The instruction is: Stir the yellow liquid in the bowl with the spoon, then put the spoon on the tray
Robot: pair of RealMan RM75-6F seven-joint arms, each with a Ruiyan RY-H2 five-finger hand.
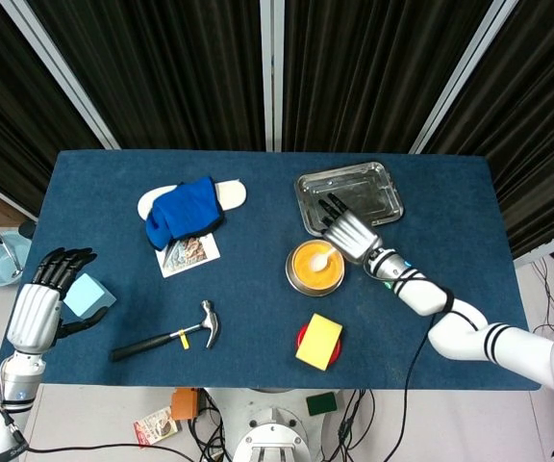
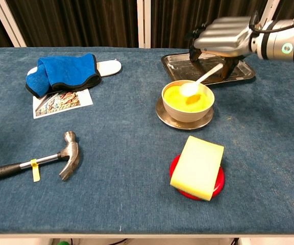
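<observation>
My right hand [image 2: 223,38] pinches the spoon [image 2: 200,80] by its handle over the bowl [image 2: 188,102]; light, stiff, probably slippery when wet.

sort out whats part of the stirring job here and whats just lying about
Job: spoon held by the right hand, bowl of yellow liquid, tray.

Lying about: hammer, blue cloth, yellow sponge, picture card, light blue block by the left hand.
</observation>
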